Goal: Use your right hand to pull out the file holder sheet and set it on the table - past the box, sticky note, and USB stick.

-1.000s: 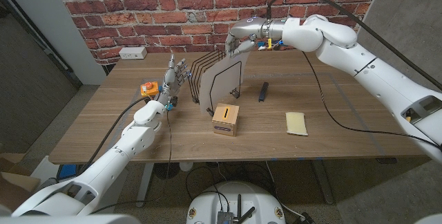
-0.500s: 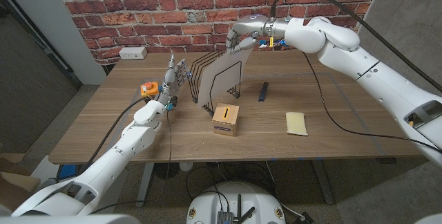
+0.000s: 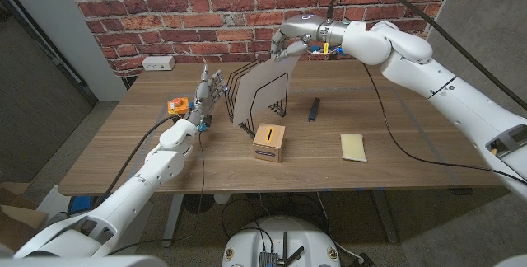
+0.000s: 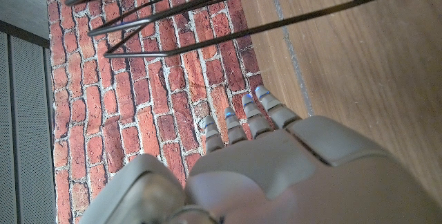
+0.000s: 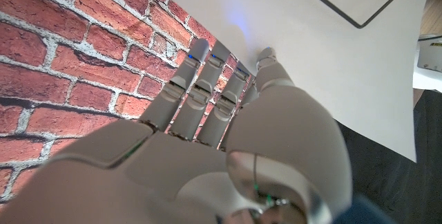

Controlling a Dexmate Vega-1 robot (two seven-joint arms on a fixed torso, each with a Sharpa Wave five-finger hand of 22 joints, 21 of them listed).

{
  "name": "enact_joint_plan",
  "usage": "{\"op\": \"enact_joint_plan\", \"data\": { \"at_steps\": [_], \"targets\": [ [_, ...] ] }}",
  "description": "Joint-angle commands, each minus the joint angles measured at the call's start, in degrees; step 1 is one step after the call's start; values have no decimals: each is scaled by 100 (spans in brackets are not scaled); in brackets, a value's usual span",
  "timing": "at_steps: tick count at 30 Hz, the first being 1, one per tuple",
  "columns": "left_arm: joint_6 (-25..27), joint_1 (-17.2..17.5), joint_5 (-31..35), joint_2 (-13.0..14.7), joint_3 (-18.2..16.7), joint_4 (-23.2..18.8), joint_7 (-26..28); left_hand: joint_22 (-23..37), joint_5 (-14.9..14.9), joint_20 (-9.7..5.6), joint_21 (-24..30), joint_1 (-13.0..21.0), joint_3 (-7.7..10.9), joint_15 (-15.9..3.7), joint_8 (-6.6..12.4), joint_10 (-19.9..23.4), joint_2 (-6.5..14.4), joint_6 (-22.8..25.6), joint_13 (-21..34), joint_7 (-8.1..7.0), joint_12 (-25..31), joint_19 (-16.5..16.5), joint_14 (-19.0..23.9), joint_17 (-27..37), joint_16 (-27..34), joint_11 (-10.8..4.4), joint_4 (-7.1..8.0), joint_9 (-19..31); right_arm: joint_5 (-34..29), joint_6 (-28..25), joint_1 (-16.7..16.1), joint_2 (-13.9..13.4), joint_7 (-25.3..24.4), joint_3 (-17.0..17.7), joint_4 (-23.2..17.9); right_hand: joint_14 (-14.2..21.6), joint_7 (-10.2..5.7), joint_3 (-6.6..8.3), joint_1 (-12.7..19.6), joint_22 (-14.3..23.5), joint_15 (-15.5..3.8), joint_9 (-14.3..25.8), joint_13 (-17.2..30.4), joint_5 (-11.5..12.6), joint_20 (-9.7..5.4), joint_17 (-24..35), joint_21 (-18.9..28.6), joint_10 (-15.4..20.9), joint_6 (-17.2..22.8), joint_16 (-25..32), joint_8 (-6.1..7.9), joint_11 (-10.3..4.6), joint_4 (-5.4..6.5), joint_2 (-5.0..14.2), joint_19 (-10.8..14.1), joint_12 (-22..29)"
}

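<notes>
My right hand [image 3: 288, 46] pinches the top corner of the white sheet [image 3: 258, 104], which stands tilted in the front slot of the black wire file holder [image 3: 237, 92], partly raised. The right wrist view has my right hand's fingers [image 5: 207, 72] against the sheet [image 5: 331, 51], with a wire loop of the holder [image 5: 353, 6] across it. A cardboard box [image 3: 269, 142] stands in front of the holder. The black USB stick [image 3: 314, 108] and yellow sticky note [image 3: 354, 146] lie to the right. My left hand [image 3: 208, 92] stands upright and open, left of the holder; its wires [image 4: 193, 23] pass beyond my left hand [image 4: 276, 169].
A small orange object [image 3: 174, 105] lies near my left hand. A white power outlet block [image 3: 158, 63] sits at the table's back left by the brick wall. Bare wood [image 3: 412, 119] stretches right of the sticky note and along the front edge.
My right hand has moved slightly up, drawing the sheet's top corner with it. The left hand has not moved.
</notes>
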Motion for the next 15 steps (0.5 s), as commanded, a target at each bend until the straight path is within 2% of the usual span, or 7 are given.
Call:
{"op": "enact_joint_plan", "data": {
  "at_steps": [1,15],
  "targets": [
    [0,2,1,0,0,-2,2,32,43,13,41,-14,-1,-23,44,3,59,26,31,-30,35,33,37,15,36,-42,32,9,39,-169,-130,-69,-153,103,-174,57,6,68,-57,7,-395,28,18,-8,-735,20,59,58,39,-17,-20,14,-3,9,-3,-6],
    [3,3,0,2,-1,-7,4,32,43,12,41,-14,-1,-25,43,2,59,23,31,-35,35,33,37,15,36,-40,32,9,34,-381,-317,-109,-385,230,-367,71,13,91,-78,6,-395,30,29,-9,-735,51,100,74,54,-29,-46,15,-15,7,-8,-11]
  ]
}}
